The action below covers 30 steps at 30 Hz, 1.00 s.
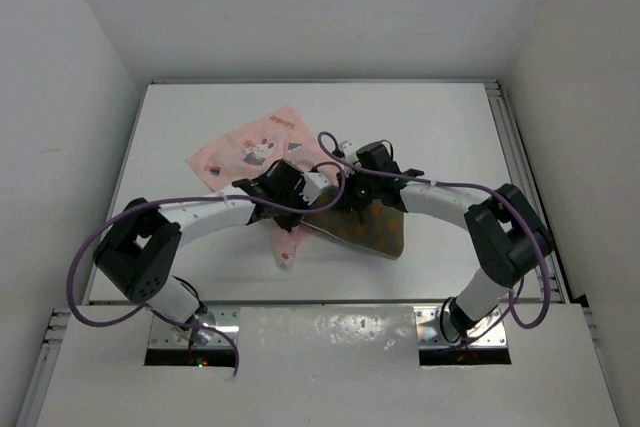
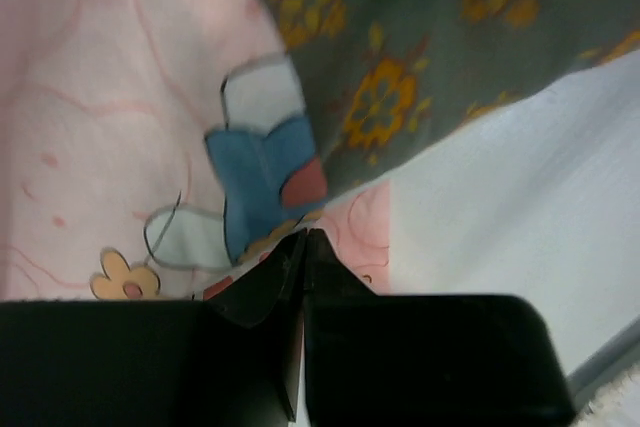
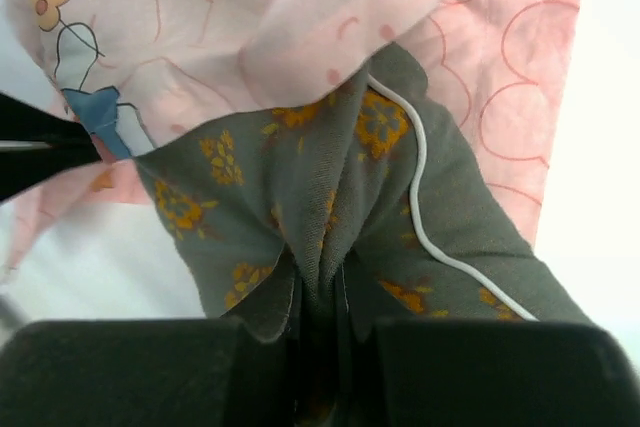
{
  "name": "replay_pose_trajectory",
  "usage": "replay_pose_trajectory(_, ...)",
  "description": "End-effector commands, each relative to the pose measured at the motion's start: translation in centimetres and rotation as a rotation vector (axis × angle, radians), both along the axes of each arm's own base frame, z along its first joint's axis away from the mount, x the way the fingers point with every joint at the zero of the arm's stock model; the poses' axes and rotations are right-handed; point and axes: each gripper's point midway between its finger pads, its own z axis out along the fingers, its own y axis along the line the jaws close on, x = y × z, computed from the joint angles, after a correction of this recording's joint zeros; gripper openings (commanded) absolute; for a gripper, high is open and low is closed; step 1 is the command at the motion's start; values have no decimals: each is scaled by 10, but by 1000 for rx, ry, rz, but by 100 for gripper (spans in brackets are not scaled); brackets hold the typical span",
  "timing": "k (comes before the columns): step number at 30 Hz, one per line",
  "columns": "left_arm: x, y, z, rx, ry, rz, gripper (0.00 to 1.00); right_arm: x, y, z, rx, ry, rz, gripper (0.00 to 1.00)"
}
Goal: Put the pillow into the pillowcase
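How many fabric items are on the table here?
2: the pink pillowcase spread mid-table, and the olive pillow just right of it, nearer the arms. More could hide underneath.

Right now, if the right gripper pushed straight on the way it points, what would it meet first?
The pillow: the right gripper is shut on a bunched fold of it. Beyond that, the pillowcase drapes over the pillow's far end, though depth is unclear.

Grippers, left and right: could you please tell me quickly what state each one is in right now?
Left gripper: closed, pinching the pillowcase edge.
Right gripper: closed on a bunched fold of the pillow.
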Motion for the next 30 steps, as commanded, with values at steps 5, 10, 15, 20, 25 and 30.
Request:
replay_pose_trajectory(5,-7,-35,99,-232,-243,-292,0,27,55,130,502,-60,-80,0)
replay_pose_trajectory(10,-35,-43,143,-414,-297,-433,0,55,29,189,772,-134,-319,0)
replay_pose_trajectory(15,-30,-65,173,-528,-354,-491,0,63,26,196,892,-84,-419,0)
replay_pose_trajectory(20,-7,-81,194,-566,-464,-508,0,75,29,167,867,-22,-533,0)
replay_pose_trajectory(25,18,-88,212,-581,-566,-501,0,82,37,173,939,0,-510,0)
replay_pose_trajectory(30,13,-87,190,-550,-509,-542,0,81,25,181,887,-92,-503,0)
